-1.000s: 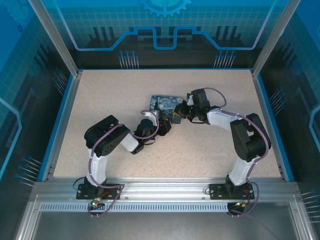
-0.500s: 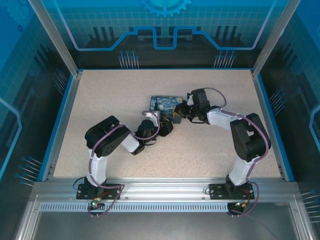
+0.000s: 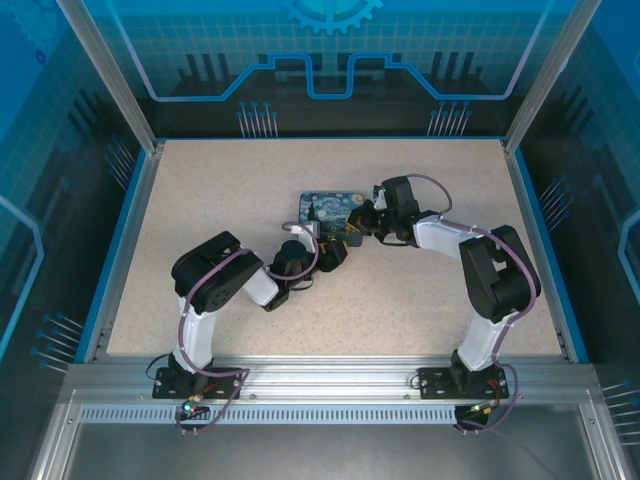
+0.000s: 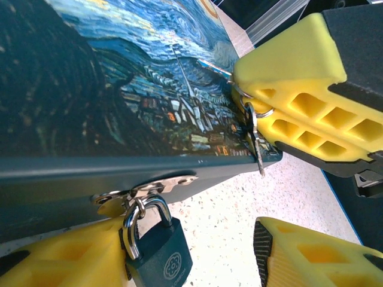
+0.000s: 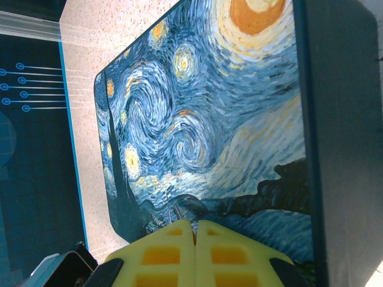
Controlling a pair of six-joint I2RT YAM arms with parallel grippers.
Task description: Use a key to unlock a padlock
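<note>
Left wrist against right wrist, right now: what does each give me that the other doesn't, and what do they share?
Left wrist: the padlock hanging from the hasp on the box front, beside one finger of the open left gripper, and the key dangling from the right gripper at the box's corner.
Right wrist: the painted lid seen across its top, the table beyond it, and the right fingers closed together.
Both: the box and the right gripper's yellow fingers.
</note>
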